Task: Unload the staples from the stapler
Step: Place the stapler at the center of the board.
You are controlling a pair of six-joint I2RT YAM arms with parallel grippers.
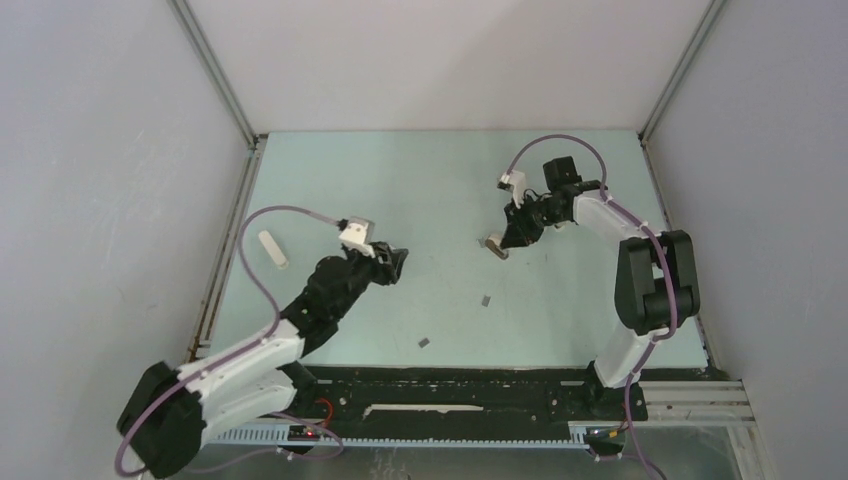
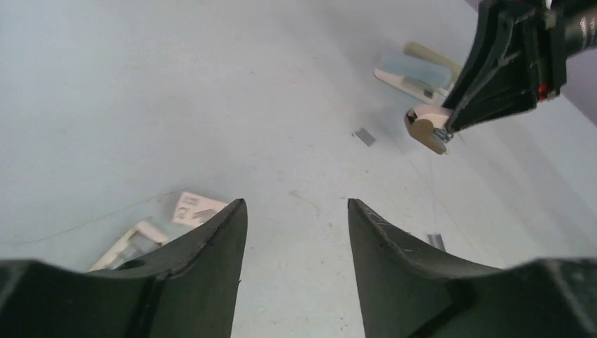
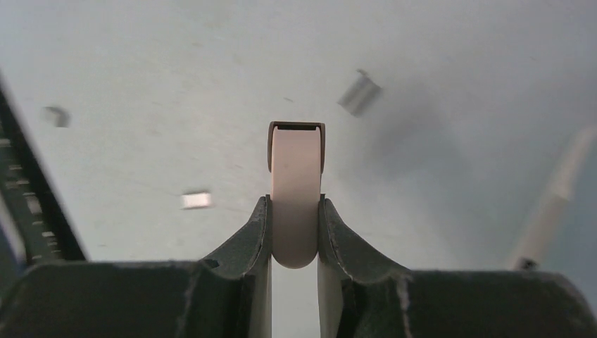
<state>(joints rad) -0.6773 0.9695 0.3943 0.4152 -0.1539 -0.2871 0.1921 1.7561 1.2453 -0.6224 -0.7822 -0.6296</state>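
Starting at six o'clock, the black rail (image 1: 450,385) marks the near edge of the pale green table mat (image 1: 440,180). Just inside it, loose grey metal staples (image 1: 424,342) lie at six, with a second short strip (image 1: 486,298) further in at five.

Up to mid-table now. The left gripper (image 2: 296,205) sits at nine o'clock of centre, jaws standing apart over the mat, gripping nothing. By its left finger there's a small white labelled box (image 2: 191,208), with dark print too small to read. Further out at nine, close to the left edge, a whitish oblong bar (image 1: 272,249) lies on its own.

Across at three o'clock, the right gripper (image 3: 294,201) is clamped on the slim stapler (image 3: 296,162). Its whitish-beige end pokes past the fingertips, with a dark slot across the tip and no brand showing. Whether that tip touches the mat, I cannot tell. One more strip (image 3: 360,95) lies just beyond it, at one o'clock in the wrist view.

Open mat runs between the two grippers. Toward twelve, it stretches to the white walls (image 1: 420,60), with aluminium frame posts (image 1: 215,70) at the far corners.
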